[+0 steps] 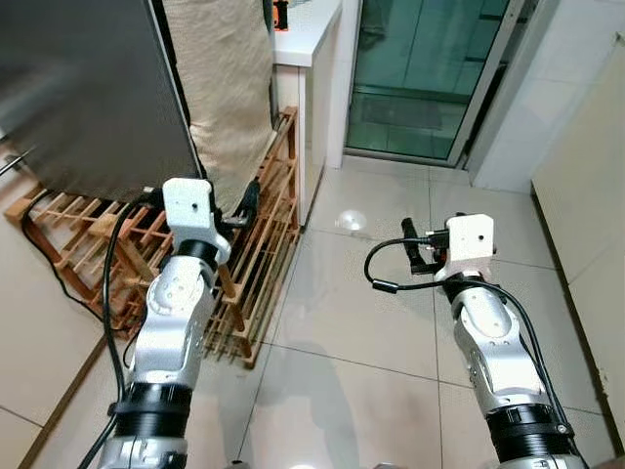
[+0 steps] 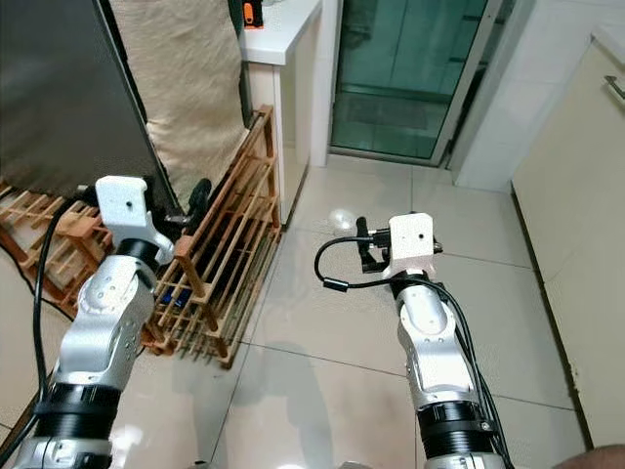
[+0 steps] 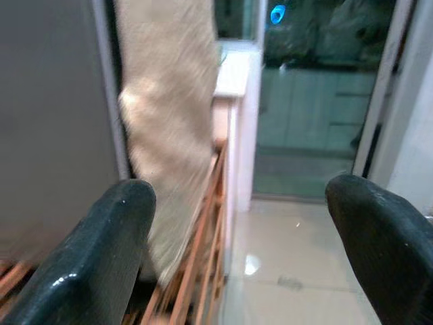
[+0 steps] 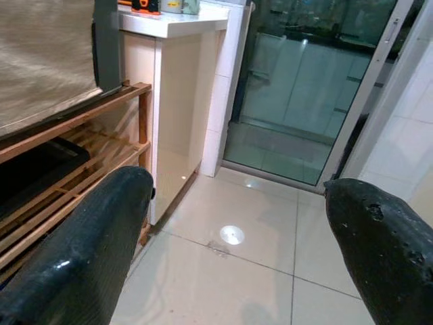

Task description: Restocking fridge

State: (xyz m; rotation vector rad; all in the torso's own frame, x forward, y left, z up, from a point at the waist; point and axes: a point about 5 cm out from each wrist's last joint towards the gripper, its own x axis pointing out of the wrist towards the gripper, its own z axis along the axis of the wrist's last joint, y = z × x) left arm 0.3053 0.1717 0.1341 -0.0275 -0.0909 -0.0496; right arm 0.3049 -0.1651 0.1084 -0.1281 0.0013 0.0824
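Observation:
A dark grey fridge panel [image 1: 88,88] stands at the upper left, with a beige cloth [image 1: 229,88] hanging beside it. My left gripper [image 1: 246,203] is raised in front of the cloth, above a wooden slatted rack [image 1: 269,230]. In the left wrist view its fingers [image 3: 101,264] are spread wide with nothing between them. My right gripper [image 1: 415,244] hovers over the tiled floor, pointing toward the glass door. It is open and empty, and its black fingers [image 4: 74,257] frame the floor in the right wrist view.
A white counter [image 1: 311,34] with a small orange item [image 1: 280,15] stands behind the rack. A glass sliding door [image 1: 430,68] lies ahead. A pale cabinet [image 1: 591,195] lines the right side. Glossy tiled floor [image 1: 361,322] stretches between the rack and the cabinet.

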